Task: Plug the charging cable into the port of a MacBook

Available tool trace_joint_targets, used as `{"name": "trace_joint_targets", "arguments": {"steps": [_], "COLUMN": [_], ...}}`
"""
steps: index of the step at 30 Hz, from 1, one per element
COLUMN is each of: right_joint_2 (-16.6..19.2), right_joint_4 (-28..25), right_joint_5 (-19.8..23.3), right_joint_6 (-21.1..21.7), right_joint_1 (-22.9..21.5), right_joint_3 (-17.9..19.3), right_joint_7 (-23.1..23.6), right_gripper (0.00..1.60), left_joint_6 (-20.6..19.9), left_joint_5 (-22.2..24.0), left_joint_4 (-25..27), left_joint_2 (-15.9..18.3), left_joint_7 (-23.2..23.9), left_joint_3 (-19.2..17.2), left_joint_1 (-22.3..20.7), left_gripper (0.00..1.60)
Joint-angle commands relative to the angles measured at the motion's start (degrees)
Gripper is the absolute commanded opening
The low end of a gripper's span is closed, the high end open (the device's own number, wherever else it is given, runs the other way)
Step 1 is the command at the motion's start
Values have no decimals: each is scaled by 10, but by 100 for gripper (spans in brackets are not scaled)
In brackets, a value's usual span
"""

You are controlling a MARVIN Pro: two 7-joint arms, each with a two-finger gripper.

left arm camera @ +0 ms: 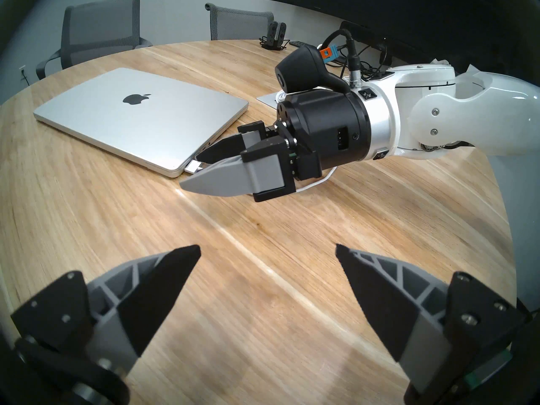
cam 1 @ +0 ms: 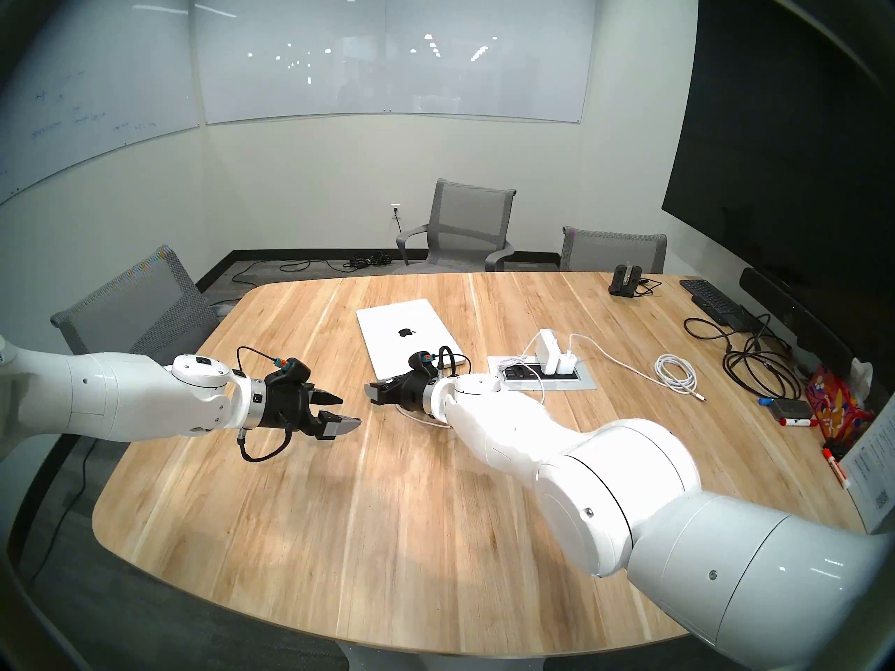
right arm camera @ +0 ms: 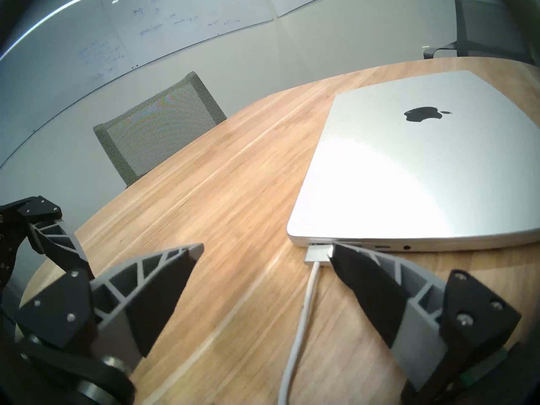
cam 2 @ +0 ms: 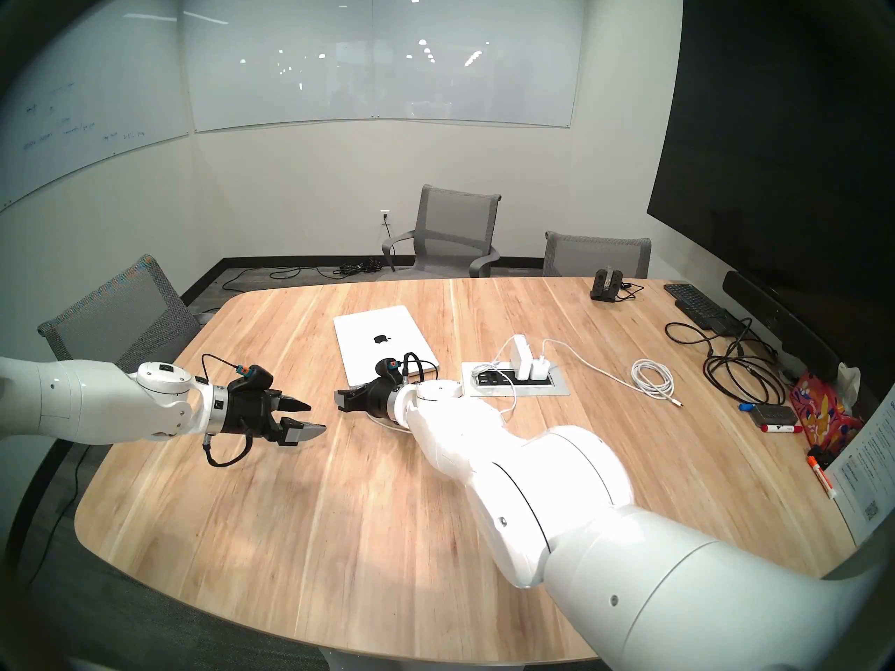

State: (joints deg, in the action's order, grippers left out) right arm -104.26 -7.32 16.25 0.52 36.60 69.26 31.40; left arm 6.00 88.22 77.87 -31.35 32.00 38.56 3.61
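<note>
MacBook (right arm camera: 415, 167) lies flat on tabletop (cam 1: 387, 534), lid shut. Charging cable (right arm camera: 306, 308) runs up to the connector, which sits at the port (right arm camera: 315, 244) on the near side edge; can't tell if fully seated. Right claw (right arm camera: 267, 251) is wide, holding nothing, 1 finger (right arm camera: 362, 275) touching or just beside the connector. Left claw (left arm camera: 268, 249) also wide, well apart. Risks: finger nudges connector sideways on pullback & pops it loose; arm drags the cord lying under it; laptop slides w/ any push.

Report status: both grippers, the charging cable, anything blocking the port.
Left gripper open, empty, clear of the MacBook. Right gripper open, one fingertip beside the charging cable connector at the port. Nothing in the way.
</note>
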Motion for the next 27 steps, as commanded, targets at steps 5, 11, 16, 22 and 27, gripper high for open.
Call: {"name": "trace_joint_targets", "arguments": {"steps": [5,11,16,22,27], "right_joint_2": [-1,2,4,7,14], "right_joint_4": [-4,-8,-10,-14,-17], "right_joint_5": [-2,7,8,9,13], "right_joint_6": [-13,-23,-27,-47,-63], "right_joint_1": [-8,-8,-11,-5,1], "right_joint_3": [3,18,24,32,41], "right_joint_7": [-12,-30,-30,-38,-30], "right_gripper": [160,160,160,160,160], "left_joint_6": [1,1,1,2,2], "left_joint_5": [0,0,0,0,0], "left_joint_4": [-1,-1,-1,-1,-1], "left_joint_2": [-1,-1,-1,-1,-1], "left_joint_7": [-1,-1,-1,-1,-1], "left_joint_3": [-8,-8,-7,-7,-7], "left_joint_1": [-10,-10,-10,-10,-10], "left_gripper": [160,160,160,160,160]}}
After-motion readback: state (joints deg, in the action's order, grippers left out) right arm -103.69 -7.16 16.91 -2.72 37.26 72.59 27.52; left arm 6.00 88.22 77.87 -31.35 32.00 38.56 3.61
